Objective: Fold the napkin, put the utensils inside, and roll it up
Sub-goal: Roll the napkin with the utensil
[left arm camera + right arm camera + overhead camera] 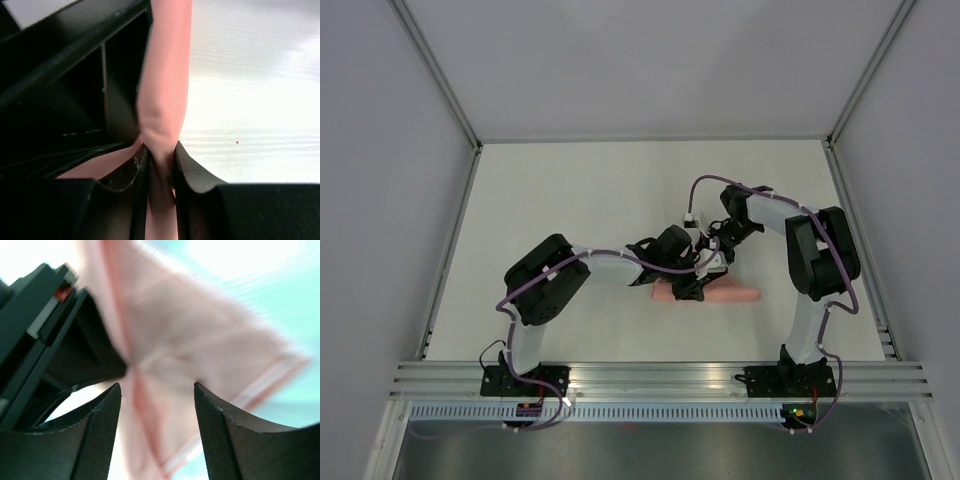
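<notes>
Left end effector [160, 156] is clamped tight on the napkin [165, 75], and the wrist view shows the salmon-pink cloth squeezed into a thin pleat between the two black fingers [192, 172], with a narrow band of fabric running away from the pinch. Over on the other side, the right end effector [157, 390] has its fingers [102, 425] standing well apart, nothing gripped. The pink cloth fills the gap beyond them, blurred, with a hemmed edge and a corner pointing off to the right. The black body of the other end effector sits just beside it on the left of that view. Whether the right fingertips touch the cloth, I cannot tell. From above, both end effectors crowd together over one spot, heads nearly touching, at the middle of the white tabletop [580, 190]. The napkin lies there as a slim pink roll, its right end poking out clear of the end effectors, its middle hidden beneath them and a short left end showing too. The left arm [545, 285] reaches in from the left, the right arm [820, 255] bends back in from the right.
</notes>
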Controlling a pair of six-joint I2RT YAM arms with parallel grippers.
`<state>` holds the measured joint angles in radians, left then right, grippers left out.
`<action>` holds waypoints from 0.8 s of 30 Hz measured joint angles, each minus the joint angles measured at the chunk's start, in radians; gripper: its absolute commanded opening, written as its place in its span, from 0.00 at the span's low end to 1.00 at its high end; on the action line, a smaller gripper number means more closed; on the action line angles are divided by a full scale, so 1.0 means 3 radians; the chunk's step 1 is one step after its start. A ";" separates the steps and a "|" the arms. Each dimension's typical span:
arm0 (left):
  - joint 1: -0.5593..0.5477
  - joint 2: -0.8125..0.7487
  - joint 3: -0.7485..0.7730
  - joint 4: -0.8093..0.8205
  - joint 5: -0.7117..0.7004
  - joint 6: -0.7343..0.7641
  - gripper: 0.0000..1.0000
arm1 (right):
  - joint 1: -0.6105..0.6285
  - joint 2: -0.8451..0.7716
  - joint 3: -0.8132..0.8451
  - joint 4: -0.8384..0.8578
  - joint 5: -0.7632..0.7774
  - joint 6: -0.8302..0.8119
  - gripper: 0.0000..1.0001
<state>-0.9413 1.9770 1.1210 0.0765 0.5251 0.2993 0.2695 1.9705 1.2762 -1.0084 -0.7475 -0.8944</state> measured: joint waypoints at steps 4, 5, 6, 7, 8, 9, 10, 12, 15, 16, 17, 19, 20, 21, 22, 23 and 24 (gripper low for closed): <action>0.0084 0.0099 0.0127 -0.0108 0.0254 -0.0112 0.02 | -0.0010 -0.0223 -0.0151 0.0445 0.0178 0.0183 0.68; 0.0107 0.0118 0.0150 -0.0139 0.0312 -0.0144 0.02 | -0.0025 -0.0290 -0.0195 0.0554 0.0216 0.0233 0.69; 0.0132 0.0137 0.0173 -0.0164 0.0379 -0.0170 0.02 | -0.0038 -0.0354 -0.0229 0.0643 0.0253 0.0286 0.70; 0.0154 0.0155 0.0196 -0.0193 0.0435 -0.0207 0.02 | -0.0056 -0.0408 -0.0254 0.0708 0.0275 0.0320 0.70; 0.0181 0.0178 0.0225 -0.0229 0.0488 -0.0223 0.02 | -0.0080 -0.0479 -0.0282 0.0788 0.0328 0.0376 0.71; 0.0193 0.0203 0.0275 -0.0251 0.0530 -0.0223 0.02 | -0.0098 -0.0532 -0.0313 0.0888 0.0393 0.0412 0.70; 0.0200 0.0233 0.0323 -0.0278 0.0561 -0.0224 0.02 | -0.0125 -0.0565 -0.0337 0.0942 0.0435 0.0446 0.70; 0.0207 0.0301 0.0432 -0.0333 0.0622 -0.0228 0.02 | -0.0177 -0.0618 -0.0385 0.1019 0.0481 0.0507 0.70; 0.0207 0.0397 0.0621 -0.0449 0.0720 -0.0235 0.02 | -0.0289 -0.0736 -0.0504 0.1152 0.0539 0.0572 0.71; 0.0206 0.0421 0.0685 -0.0491 0.0757 -0.0235 0.02 | -0.0319 -0.0786 -0.0546 0.1200 0.0559 0.0590 0.73; 0.0206 0.0443 0.0739 -0.0525 0.0802 -0.0235 0.02 | -0.0357 -0.0862 -0.0609 0.1270 0.0601 0.0631 0.75; 0.0206 0.0474 0.0847 -0.0589 0.0886 -0.0235 0.02 | -0.0430 -0.1008 -0.0727 0.1394 0.0721 0.0717 0.76; 0.0206 0.0481 0.0879 -0.0614 0.0904 -0.0239 0.02 | -0.0459 -0.1054 -0.0758 0.1423 0.0778 0.0740 0.75; 0.0214 0.0481 0.0884 -0.0671 0.0904 -0.0271 0.02 | -0.0507 -0.1082 -0.0763 0.1432 0.0802 0.0760 0.75; 0.0231 0.0484 0.0877 -0.0711 0.0924 -0.0267 0.02 | -0.0548 -0.1092 -0.0763 0.1452 0.0853 0.0753 0.75; 0.0231 0.0509 0.0900 -0.0702 0.0931 -0.0281 0.02 | -0.0549 -0.1090 -0.0771 0.1465 0.0875 0.0767 0.75; 0.0235 0.0520 0.0904 -0.0711 0.0935 -0.0284 0.02 | -0.0549 -0.1085 -0.0783 0.1485 0.0902 0.0779 0.75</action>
<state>-0.8707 2.1330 1.3922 -0.1368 0.8055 0.2142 0.1047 1.6451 1.0412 -0.5629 -0.4770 -0.6605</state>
